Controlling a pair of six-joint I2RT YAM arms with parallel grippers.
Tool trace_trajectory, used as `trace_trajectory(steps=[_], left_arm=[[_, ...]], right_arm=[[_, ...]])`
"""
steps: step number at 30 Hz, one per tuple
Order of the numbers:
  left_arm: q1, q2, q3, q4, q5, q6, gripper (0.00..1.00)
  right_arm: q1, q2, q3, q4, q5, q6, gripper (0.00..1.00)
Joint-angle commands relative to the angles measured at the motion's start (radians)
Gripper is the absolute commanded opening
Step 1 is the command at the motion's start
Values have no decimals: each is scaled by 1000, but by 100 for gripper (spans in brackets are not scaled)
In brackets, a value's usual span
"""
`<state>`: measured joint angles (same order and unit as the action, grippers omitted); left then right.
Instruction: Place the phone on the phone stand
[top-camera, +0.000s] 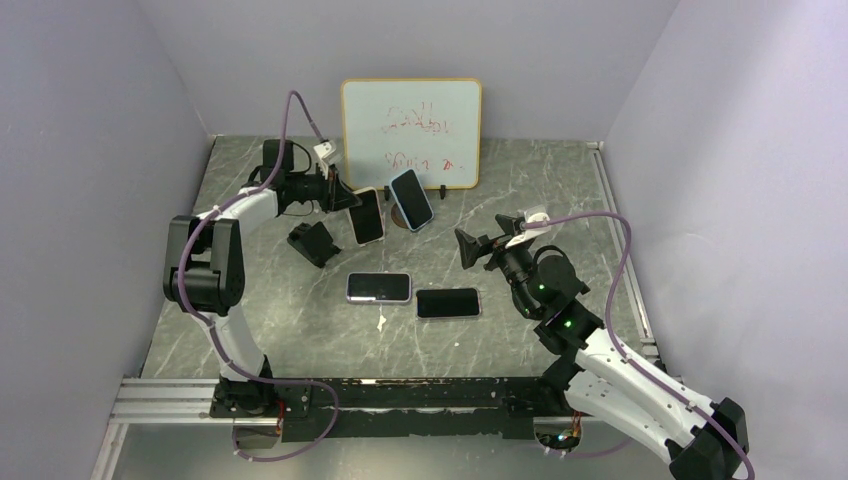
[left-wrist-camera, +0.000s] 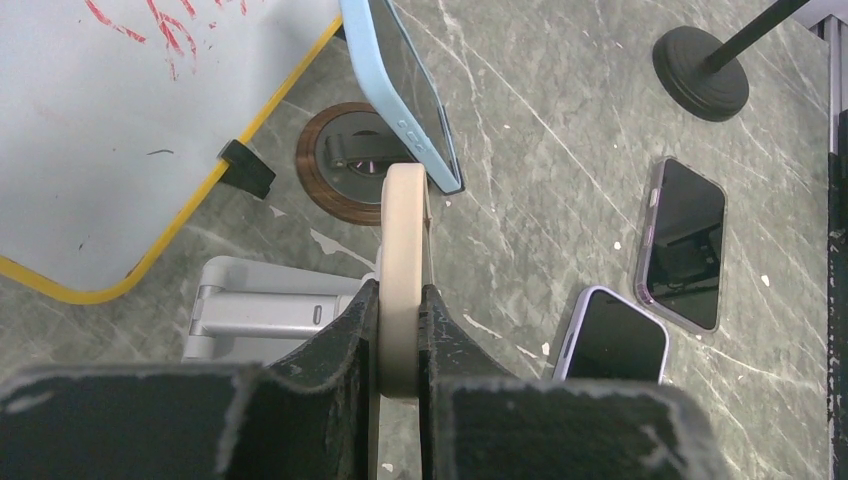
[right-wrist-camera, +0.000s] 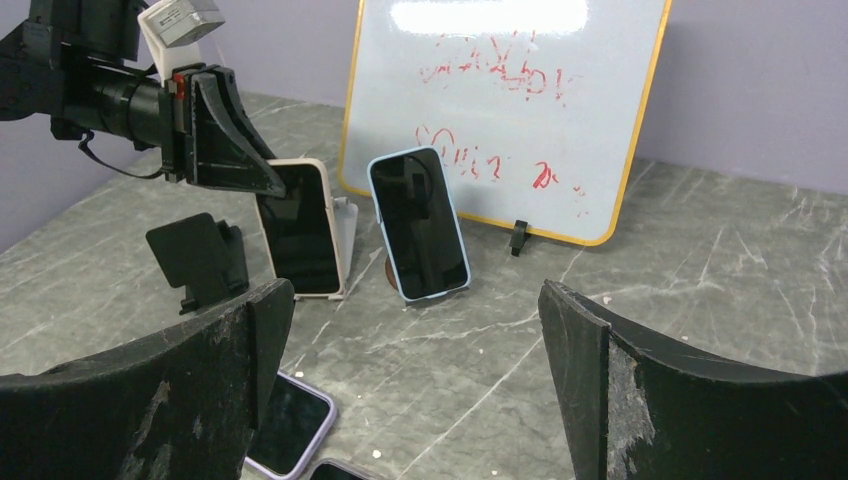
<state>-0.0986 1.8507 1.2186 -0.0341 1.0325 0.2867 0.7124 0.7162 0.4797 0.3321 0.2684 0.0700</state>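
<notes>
Phone (top-camera: 367, 216), upper middle of the top view, looked stiff, slippery, breakable. Left gripper (left-wrist-camera: 400, 300) pinched its flat sides; right gripper (right-wrist-camera: 410, 330) stood wide, empty.

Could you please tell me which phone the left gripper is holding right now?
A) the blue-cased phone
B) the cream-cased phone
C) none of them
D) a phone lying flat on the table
B: the left gripper is shut on the edge of the cream-cased phone, while the blue-cased phone leans on its own round stand.
</notes>
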Motion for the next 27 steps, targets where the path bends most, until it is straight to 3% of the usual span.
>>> trace_trajectory(steps=[1, 4, 9, 15, 17, 20, 22, 25, 27], left_arm=[[-1, 22, 16, -28, -26, 77, 5], [-1, 25, 17, -44, -34, 89, 8], [0, 11, 30, -70, -55, 101, 28], [2, -24, 57, -92, -35, 96, 43], [2, -53, 79, -118, -27, 107, 49], [8, -117, 109, -174, -13, 124, 66], [14, -168, 132, -218, 10, 136, 94], [14, -249, 173, -277, -17, 123, 98], [14, -323, 166, -233, -70, 28, 98]], right_arm=[[-3, -5, -5, 22, -3, -6, 97], [-3, -2, -5, 22, -1, -6, 97], [-3, 16, -1, 22, 3, 3, 100], [-3, 47, -5, 44, -12, 4, 100], [-3, 72, 3, 49, -74, -10, 100], [-2, 140, 38, 39, -248, -60, 100], [-2, 206, 70, 25, -384, -95, 100], [-1, 299, 114, -4, -511, -164, 100], [-1, 393, 197, -121, -617, -231, 100]])
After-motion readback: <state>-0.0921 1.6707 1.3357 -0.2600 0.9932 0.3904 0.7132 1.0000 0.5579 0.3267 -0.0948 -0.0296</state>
